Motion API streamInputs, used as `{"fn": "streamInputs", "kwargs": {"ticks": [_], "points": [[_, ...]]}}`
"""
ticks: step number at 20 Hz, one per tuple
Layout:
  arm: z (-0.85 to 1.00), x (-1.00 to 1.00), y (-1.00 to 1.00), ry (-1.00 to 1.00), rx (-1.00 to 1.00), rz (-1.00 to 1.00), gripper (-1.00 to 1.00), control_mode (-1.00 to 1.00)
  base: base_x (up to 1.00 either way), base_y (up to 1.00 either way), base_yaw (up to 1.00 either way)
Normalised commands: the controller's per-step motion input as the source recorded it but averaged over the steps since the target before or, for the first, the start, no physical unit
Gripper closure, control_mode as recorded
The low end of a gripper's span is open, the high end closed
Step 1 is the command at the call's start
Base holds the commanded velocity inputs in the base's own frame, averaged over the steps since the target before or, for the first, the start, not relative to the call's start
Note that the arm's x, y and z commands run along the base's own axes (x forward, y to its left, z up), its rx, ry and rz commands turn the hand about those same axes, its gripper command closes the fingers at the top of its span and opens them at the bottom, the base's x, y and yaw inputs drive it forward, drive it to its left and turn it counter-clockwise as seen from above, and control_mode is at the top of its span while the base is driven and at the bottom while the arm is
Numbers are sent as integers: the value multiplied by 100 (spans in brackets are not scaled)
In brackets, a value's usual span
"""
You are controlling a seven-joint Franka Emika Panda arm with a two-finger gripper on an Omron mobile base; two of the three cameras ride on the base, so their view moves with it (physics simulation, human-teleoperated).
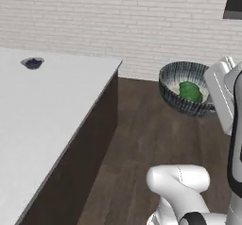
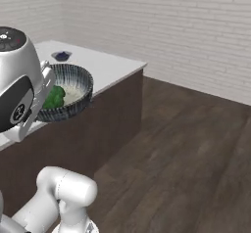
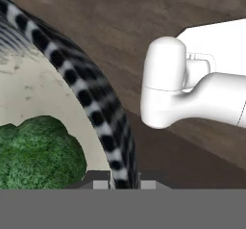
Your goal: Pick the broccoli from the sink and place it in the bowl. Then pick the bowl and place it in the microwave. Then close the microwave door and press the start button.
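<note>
The bowl (image 1: 178, 102), dark grey with pale radial stripes, hangs in the air over the wooden floor, tilted slightly. The bright green broccoli (image 1: 190, 91) lies in its pale hollow. My gripper (image 1: 212, 105) is shut on the bowl's right rim. From the right base view the bowl (image 2: 78, 80) with the broccoli (image 2: 54, 98) sits just right of my hand, the gripper (image 2: 43, 110) clamping its near edge. In the hand view the striped rim of the bowl (image 3: 91, 98) runs down between my gripper (image 3: 124, 184) fingertips, the broccoli (image 3: 38, 151) at lower left. Sink and microwave body are out of view.
A long white counter (image 1: 47, 120) with a dark side panel fills the left, with a small dark blue dish (image 1: 32, 63) near its far end. A pale brick wall stands behind. The dark microwave door's corner (image 1: 234, 2) shows at upper right. Open wooden floor (image 2: 186, 149) lies right.
</note>
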Motion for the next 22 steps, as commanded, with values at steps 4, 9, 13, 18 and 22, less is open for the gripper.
{"fn": "streamInputs", "kwargs": {"ticks": [4,9,13,18,22], "points": [[0,0,0,0,0,0,100,100,53,35,-63],[0,0,0,0,0,0,100,100,91,6,-48],[0,0,0,0,0,0,100,100,96,0,-48],[0,0,0,0,0,0,100,100,94,-9,-53],[0,0,0,0,0,0,100,100,89,-4,-57]]}}
